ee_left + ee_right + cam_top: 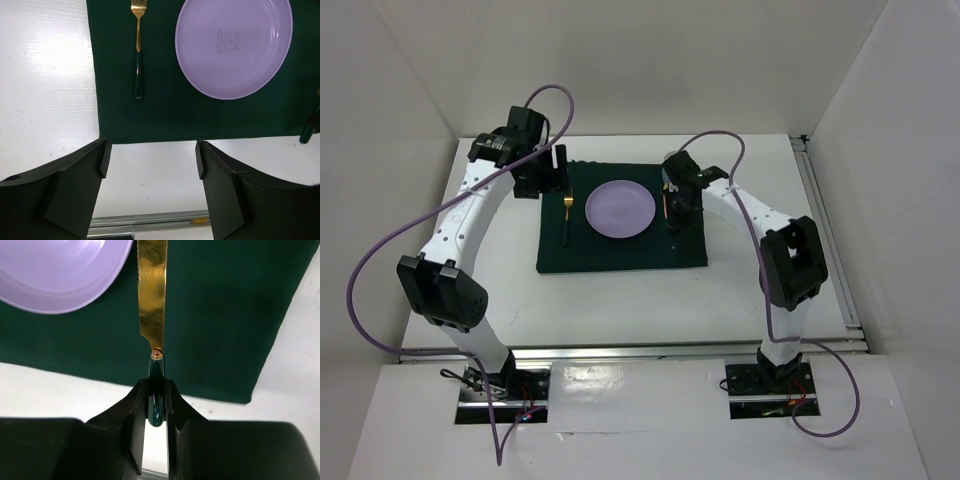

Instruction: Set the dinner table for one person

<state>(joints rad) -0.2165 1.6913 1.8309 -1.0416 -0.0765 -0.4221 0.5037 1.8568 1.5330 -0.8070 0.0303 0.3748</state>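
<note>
Two robot arms reach over a white table [620,305] that fills the walled work area, a metal rail [670,350] running along its near edge. A dark green placemat [620,255] lies at the middle of the table. A lilac plate [620,209] sits centred on the placemat, and the left wrist view shows a faint bear print in its well. A fork [567,215] with gold tines and a dark green handle lies on the placemat just left of the plate, apart from it, with its tines pointing away from the arms' bases. In the top view the left claw [548,180] hangs by the placemat's far left corner. Its fingers [80,185] are spread wide with nothing between them. The right claw [155,390] is pinched narrow on the dark green handle of a knife [152,295]. The knife's gold blade runs out over the placemat just right of the plate. Whether the blade touches the cloth cannot be told.
</note>
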